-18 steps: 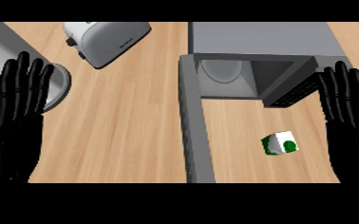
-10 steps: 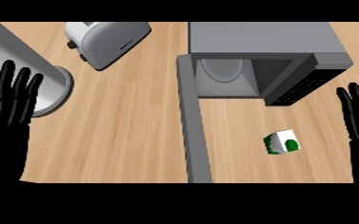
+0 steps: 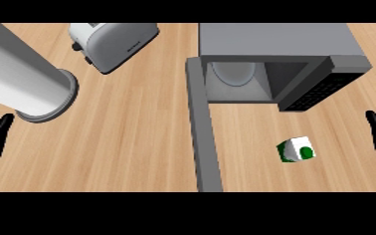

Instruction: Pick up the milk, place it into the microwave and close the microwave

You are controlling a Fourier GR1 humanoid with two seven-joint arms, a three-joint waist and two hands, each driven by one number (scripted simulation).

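The milk [image 3: 296, 150], a small white carton with green markings, lies on the wooden counter just in front of the microwave [image 3: 273, 44]. The microwave's door [image 3: 204, 134] is swung wide open toward me, left of the milk, and a pale round plate [image 3: 235, 72] shows inside the cavity. Only a sliver of my left hand [image 3: 4, 129] shows at the left edge, its fingers straight. My right hand [image 3: 372, 128] is likewise a thin straight strip at the right edge, about a carton's width right of the milk. Neither hand touches anything.
A silver toaster [image 3: 114, 42] stands at the back left. A tall grey cylinder [image 3: 33, 85] stands at the far left, close to my left hand. Bare wooden counter [image 3: 132, 144] stretches between the cylinder and the open door.
Both open hands have slid outward and down, from well inside the view to slivers at its left and right edges. The milk and the microwave door have not moved.
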